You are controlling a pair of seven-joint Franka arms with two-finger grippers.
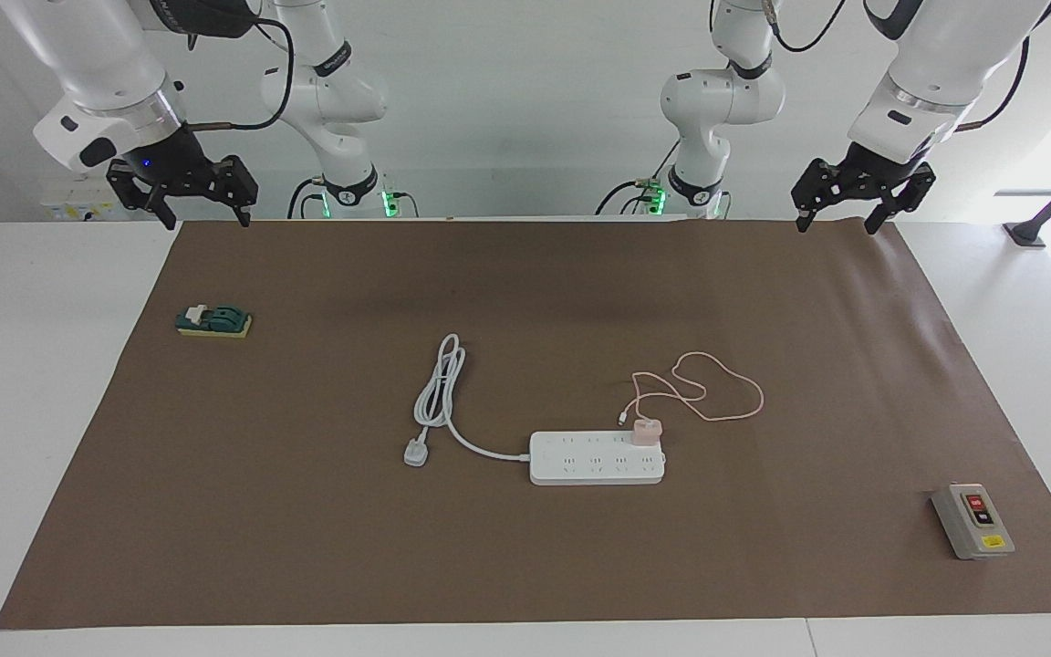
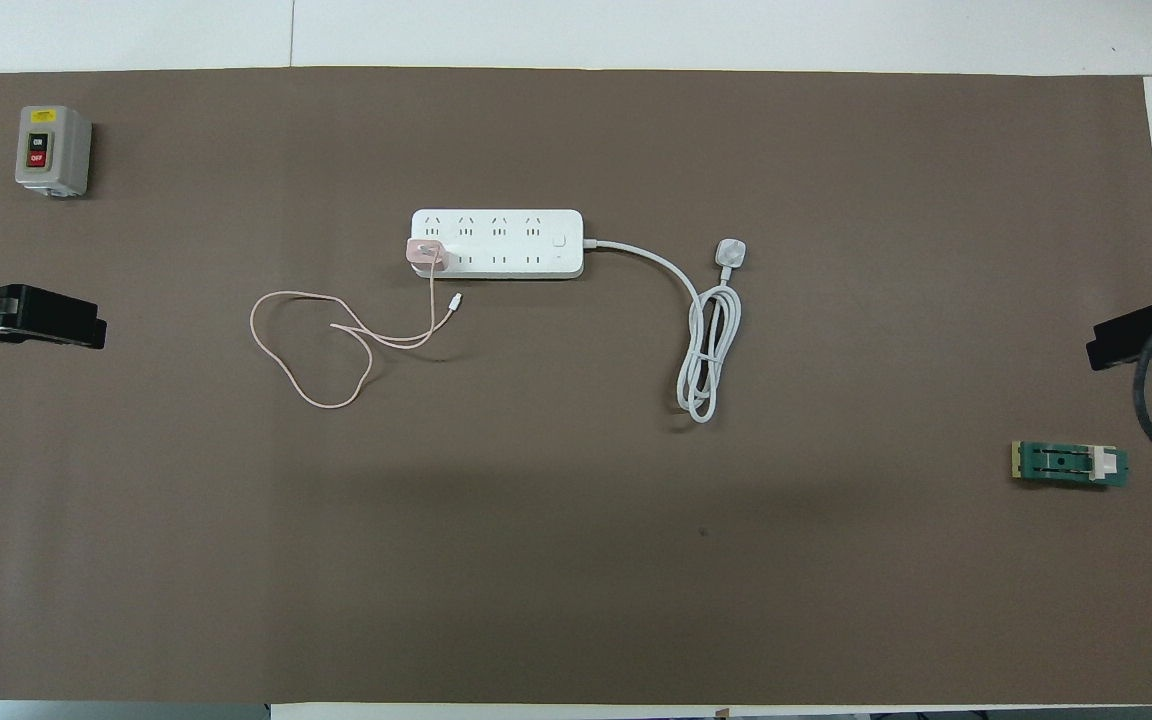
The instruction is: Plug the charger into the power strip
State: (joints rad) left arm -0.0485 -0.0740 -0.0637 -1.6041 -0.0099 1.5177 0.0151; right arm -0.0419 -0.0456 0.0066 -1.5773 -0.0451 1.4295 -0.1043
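Observation:
The white power strip (image 1: 580, 461) (image 2: 506, 240) lies mid-mat. The pale-pink charger (image 1: 645, 431) (image 2: 426, 254) stands upright on its end outlet toward the left arm's end, in the row nearer to the robots; its prongs are hidden. Its thin pink cable (image 1: 717, 392) (image 2: 306, 350) loops loosely on the mat nearer to the robots. My left gripper (image 1: 836, 224) (image 2: 36, 322) hangs open and empty, high over the mat's edge at its own end. My right gripper (image 1: 206, 217) (image 2: 1131, 340) waits open and empty, high over the mat's edge at the right arm's end.
The strip's thick white cord coils toward the right arm's end and ends in a white plug (image 1: 415, 453) (image 2: 730, 253). A grey switch box (image 1: 972, 521) (image 2: 52, 150) stands at the mat's corner farthest from the robots. A green part (image 1: 213, 321) (image 2: 1069, 464) lies near the right gripper.

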